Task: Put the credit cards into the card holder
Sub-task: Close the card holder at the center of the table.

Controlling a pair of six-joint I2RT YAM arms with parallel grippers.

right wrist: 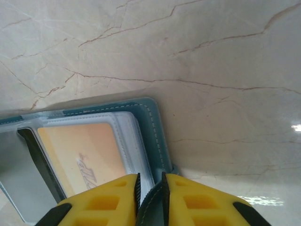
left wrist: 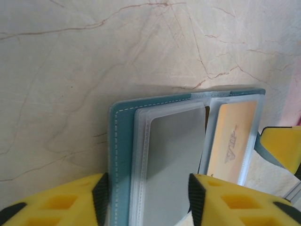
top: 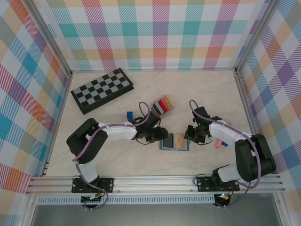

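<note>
So the right gripper (right wrist: 150, 188) is closing on the open wallet (right wrist: 149, 123) edge. The left gripper (left wrist: 148, 193) is spread wide over its clear sleeves, and the wallet's flat on the bench (top: 211, 94).

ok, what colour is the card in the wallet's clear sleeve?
Orange-tan with silver script; the card shows best in the right wrist view, inside the teal wallet.

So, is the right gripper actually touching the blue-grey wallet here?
Touching. The right wrist view shows the right gripper with its jaws closing on the teal cover edge of the wallet.
</note>
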